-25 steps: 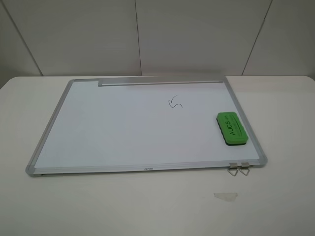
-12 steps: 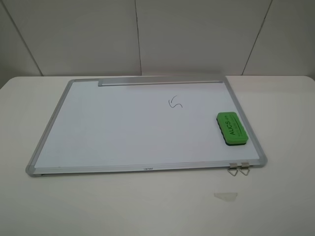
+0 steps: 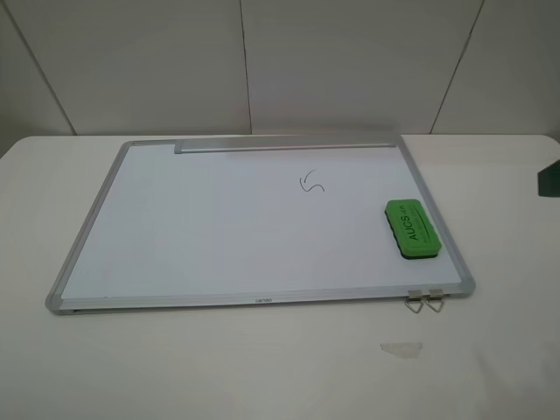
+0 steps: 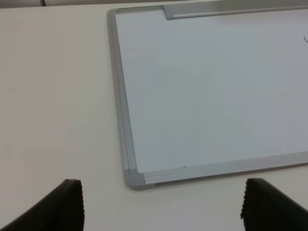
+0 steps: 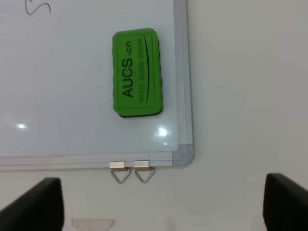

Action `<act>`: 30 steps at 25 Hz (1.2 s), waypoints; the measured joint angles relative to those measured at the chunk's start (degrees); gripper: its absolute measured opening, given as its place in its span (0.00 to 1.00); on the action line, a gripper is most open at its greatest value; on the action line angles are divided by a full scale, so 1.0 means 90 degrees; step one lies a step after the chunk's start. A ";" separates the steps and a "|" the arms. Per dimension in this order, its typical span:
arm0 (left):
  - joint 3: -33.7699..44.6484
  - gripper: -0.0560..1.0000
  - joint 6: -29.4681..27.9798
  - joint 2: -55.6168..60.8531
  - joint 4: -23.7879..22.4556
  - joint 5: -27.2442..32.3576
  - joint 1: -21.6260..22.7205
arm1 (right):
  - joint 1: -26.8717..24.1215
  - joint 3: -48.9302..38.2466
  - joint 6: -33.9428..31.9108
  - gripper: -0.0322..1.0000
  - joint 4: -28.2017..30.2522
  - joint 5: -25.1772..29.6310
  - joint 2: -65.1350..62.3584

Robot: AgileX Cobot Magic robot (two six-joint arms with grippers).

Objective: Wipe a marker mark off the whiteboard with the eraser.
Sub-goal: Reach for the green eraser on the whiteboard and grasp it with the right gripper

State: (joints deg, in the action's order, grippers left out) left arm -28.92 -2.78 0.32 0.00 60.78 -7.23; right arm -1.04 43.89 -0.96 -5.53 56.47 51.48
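The whiteboard (image 3: pixel 219 236) lies flat on the table, with its tray strip (image 3: pixel 284 145) on the far edge. The marker mark (image 3: pixel 311 183), a thin dark squiggle, sits right of the board's middle. The green eraser (image 3: pixel 411 228) rests on the board by its right frame, lettering up, and shows clearly in the right wrist view as the eraser (image 5: pixel 136 73). My right gripper (image 5: pixel 163 202) is open, hovering off the board's near right corner. My left gripper (image 4: pixel 166 207) is open too, off the near left corner (image 4: pixel 134 177). Neither touches anything.
Two metal clips (image 3: pixel 425 300) hang from the board's near edge at the right. A pale scrap of tape (image 3: pixel 402 348) lies on the white table in front of them. A dark part of the right arm (image 3: pixel 549 179) shows at the right edge.
A dark part of the right arm has come into view at the right edge of the high view. The board, mark and eraser have not moved.
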 joint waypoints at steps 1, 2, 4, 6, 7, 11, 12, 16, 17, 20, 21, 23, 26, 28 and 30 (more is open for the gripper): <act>0.0000 0.70 0.0000 0.0000 0.0000 0.0000 0.0000 | 0.0021 0.0145 0.0014 0.83 -0.0047 -0.0006 0.0346; 0.0000 0.70 0.0000 0.0000 0.0000 0.0000 0.0000 | 0.0089 0.0282 0.0028 0.83 -0.0077 -0.0006 0.0675; 0.0000 0.70 0.0000 0.0000 0.0000 0.0000 0.0000 | 0.0309 0.0530 0.0031 0.83 -0.0083 0.0008 0.1252; 0.0000 0.70 0.0000 0.0000 0.0000 0.0000 0.0000 | 0.0561 0.0799 0.0036 0.83 -0.0083 0.0003 0.1847; 0.0000 0.70 0.0000 0.0000 0.0000 0.0000 0.0000 | 0.0705 0.0916 0.0036 0.83 -0.0089 0.0003 0.2089; 0.0000 0.70 0.0000 0.0000 0.0000 0.0000 0.0000 | 0.1182 0.1477 0.0047 0.83 -0.0107 -0.0003 0.3138; 0.0000 0.70 0.0000 0.0000 0.0000 0.0000 0.0000 | 0.1250 0.1623 0.0052 0.83 -0.0088 -0.0003 0.3395; 0.0000 0.70 0.0000 0.0000 0.0000 0.0000 0.0000 | 0.1374 0.2097 0.0052 0.83 0.0023 -0.0013 0.4284; 0.0000 0.70 0.0000 0.0000 0.0000 0.0000 0.0000 | 0.1374 0.2197 0.0052 0.83 0.0080 -0.0013 0.4462; 0.0000 0.70 0.0000 0.0000 0.0000 0.0000 0.0000 | 0.1381 0.2407 0.0052 0.83 0.0282 -0.0017 0.5053; 0.0000 0.70 0.0000 0.0000 0.0000 0.0000 0.0000 | 0.1381 0.2454 0.0052 0.83 0.0304 -0.0017 0.5206; 0.0000 0.70 0.0000 0.0000 0.0000 0.0000 0.0000 | 0.1381 0.2590 0.0052 0.83 0.0328 -0.0032 0.5552; 0.0000 0.70 0.0000 0.0000 0.0000 0.0000 0.0000 | 0.1381 0.2790 0.0052 0.83 0.0333 -0.0120 0.5966; 0.0000 0.70 0.0000 0.0000 0.0000 0.0000 0.0000 | 0.1381 0.2899 0.0052 0.83 0.0347 -0.0185 0.6195; 0.0000 0.70 0.0000 0.0000 0.0000 0.0000 0.0000 | 0.1381 0.3022 0.0052 0.83 0.0396 -0.0214 0.6420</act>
State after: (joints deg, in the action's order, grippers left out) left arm -28.92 -2.78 0.32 0.00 60.78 -7.23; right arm 11.39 71.09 -0.49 -1.96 54.55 109.26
